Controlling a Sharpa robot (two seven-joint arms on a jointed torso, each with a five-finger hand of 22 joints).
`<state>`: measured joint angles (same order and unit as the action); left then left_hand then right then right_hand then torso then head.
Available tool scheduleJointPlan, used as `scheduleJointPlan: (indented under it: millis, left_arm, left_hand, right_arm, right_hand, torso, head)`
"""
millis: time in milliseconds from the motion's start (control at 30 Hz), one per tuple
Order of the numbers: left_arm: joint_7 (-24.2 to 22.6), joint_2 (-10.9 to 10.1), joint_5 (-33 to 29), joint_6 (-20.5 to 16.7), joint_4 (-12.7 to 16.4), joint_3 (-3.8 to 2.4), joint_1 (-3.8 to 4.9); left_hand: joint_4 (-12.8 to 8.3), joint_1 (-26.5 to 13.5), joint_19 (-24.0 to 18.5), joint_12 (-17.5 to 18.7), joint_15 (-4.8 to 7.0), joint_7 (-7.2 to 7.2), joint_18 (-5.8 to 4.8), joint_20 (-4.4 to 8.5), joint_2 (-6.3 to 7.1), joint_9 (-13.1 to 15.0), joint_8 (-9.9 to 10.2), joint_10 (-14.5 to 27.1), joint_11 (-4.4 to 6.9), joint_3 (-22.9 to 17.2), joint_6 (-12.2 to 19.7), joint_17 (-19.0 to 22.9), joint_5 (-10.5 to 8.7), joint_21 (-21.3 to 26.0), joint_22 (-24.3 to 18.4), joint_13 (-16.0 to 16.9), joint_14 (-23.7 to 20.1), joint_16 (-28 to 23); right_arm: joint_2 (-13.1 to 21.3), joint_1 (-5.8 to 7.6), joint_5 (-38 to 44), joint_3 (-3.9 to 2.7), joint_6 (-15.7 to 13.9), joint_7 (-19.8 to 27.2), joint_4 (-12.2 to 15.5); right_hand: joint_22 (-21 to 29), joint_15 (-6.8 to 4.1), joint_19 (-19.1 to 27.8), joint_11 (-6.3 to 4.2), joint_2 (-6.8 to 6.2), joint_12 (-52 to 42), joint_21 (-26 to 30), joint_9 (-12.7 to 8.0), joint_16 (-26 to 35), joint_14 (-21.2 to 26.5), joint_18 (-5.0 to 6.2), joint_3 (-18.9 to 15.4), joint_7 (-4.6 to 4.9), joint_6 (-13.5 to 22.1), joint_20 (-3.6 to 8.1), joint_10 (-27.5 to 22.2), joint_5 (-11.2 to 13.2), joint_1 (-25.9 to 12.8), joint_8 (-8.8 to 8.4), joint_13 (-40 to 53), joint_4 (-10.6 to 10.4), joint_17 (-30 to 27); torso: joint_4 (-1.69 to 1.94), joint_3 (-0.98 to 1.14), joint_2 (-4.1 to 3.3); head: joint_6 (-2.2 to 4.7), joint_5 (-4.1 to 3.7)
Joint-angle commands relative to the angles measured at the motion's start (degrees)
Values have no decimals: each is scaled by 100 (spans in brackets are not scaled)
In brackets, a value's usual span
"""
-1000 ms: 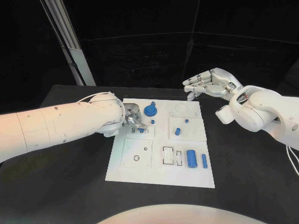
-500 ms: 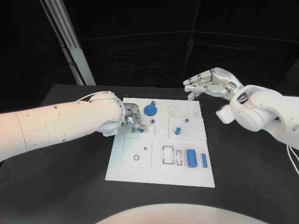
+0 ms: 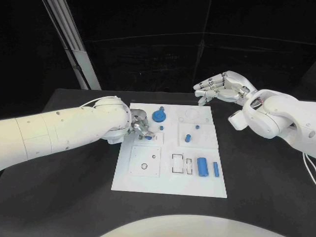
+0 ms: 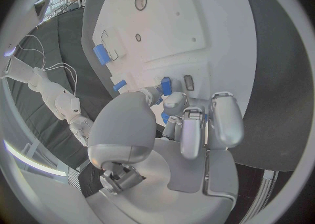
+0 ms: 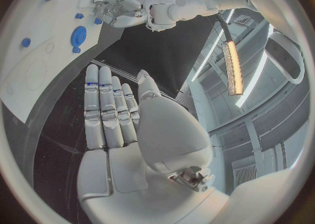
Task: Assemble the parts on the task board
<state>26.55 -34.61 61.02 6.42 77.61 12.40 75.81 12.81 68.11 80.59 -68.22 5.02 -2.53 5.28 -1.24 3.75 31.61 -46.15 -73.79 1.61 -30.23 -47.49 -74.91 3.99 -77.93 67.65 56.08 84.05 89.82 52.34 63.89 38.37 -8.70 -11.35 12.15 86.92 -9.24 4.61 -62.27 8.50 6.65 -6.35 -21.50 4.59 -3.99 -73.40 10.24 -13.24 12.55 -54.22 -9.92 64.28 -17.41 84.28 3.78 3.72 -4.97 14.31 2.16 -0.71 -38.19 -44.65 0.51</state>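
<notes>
The white task board (image 3: 145, 183) lies in the middle of the table. My left hand (image 3: 139, 128) holds still over its far left part, fingers curled round a small blue part (image 4: 165, 116) at the board's surface. A second small blue part (image 4: 166, 85) stands just beyond the fingertips on open board. A blue gear (image 3: 159, 116) sits on the board past the hand. A blue cylinder (image 3: 203, 166) and a blue bar (image 3: 216, 170) lie at the near right. My right hand (image 3: 218, 89) hovers beyond the far right corner, fingers (image 5: 105, 108) extended, holding nothing.
Two more small blue parts (image 3: 188, 138) stand in the board's middle right panel. An empty rectangular slot (image 3: 177, 164) is left of the cylinder. A slanted metal post (image 3: 76, 54) rises behind the table's far left. Black table surrounds the board.
</notes>
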Motion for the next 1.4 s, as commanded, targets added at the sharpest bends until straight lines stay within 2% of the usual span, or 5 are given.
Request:
scheduleJointPlan:
  millis: [33, 200, 467, 700, 1400]
  left_arm:
    - [22, 7, -48, 174, -2, 14, -15]
    - [23, 28, -77, 192, -16, 14, -15]
    - [22, 81, -110, 232, -110, 13, -14]
    - [22, 137, -128, 268, -201, 13, -13]
    - [26, 254, -158, 420, -355, 11, -9]
  left_hand:
    - [-815, -74, 7, 13, 5, 28, -81, -10, 1, 14, -32, -31, 20, -848, -10, -1509, 35, -18, 5, -9, 595, 18]
    - [-757, -252, 13, -1, 10, 41, -83, -8, 12, 29, -67, -46, 29, -838, -29, -1509, 27, -22, 18, -10, 595, 18]
    - [-560, -670, 31, -50, 28, 71, -89, 7, 73, 35, -112, -82, 50, -597, -99, -1509, 10, -36, 56, 15, 595, 18]
    - [-461, -871, 43, -82, 40, 87, -94, 20, 94, 24, -120, -104, 63, -424, -151, -1509, 6, -45, 81, 37, 595, 18]
    - [-225, -1191, 75, -148, 54, 105, -106, 34, 13, -14, -108, -159, 77, -179, -241, -1509, 11, -74, 149, 96, 595, 18]
  right_arm:
    - [1, 10, 10, -3, 5, 35, 8]
    - [1, 10, 10, -3, 6, 35, 9]
    - [-2, 10, 10, -3, 4, 35, 11]
    - [-3, 10, 10, -3, 6, 35, 19]
    - [17, 11, 10, -3, -33, 50, 58]
  right_hand:
    - [5, 18, 0, -1, -7, 28, 27, -10, 28, 3, 8, -29, -3, 43, -52, -49, 25, -39, -8, -4, -12, -6]
    - [5, 18, 0, -1, -7, 28, 27, -10, 28, 3, 8, -29, -3, 43, -52, -49, 25, -39, -8, -4, -12, -6]
    - [5, 18, 0, -1, -7, 28, 27, -10, 28, 3, 8, -29, -3, 43, -52, -49, 25, -39, -8, -4, -12, -6]
    - [12, 21, 2, 2, -5, 24, 39, -8, 27, 10, 10, -31, -1, 47, -57, -57, 30, -47, -4, -2, -12, -10]
    - [15, 23, 3, 4, -7, 23, 43, -8, 27, 13, 10, -34, 0, 49, -59, -61, 33, -53, -3, -2, -14, -11]
  torso:
    - [7, -6, 6]
    - [16, -9, 10]
    - [31, -5, 16]
    - [30, -10, 16]
    - [14, -5, 10]
  head:
    - [-3, -6]
    - [-17, -9]
    - [-23, -20]
    - [-32, -21]
    - [-40, -19]
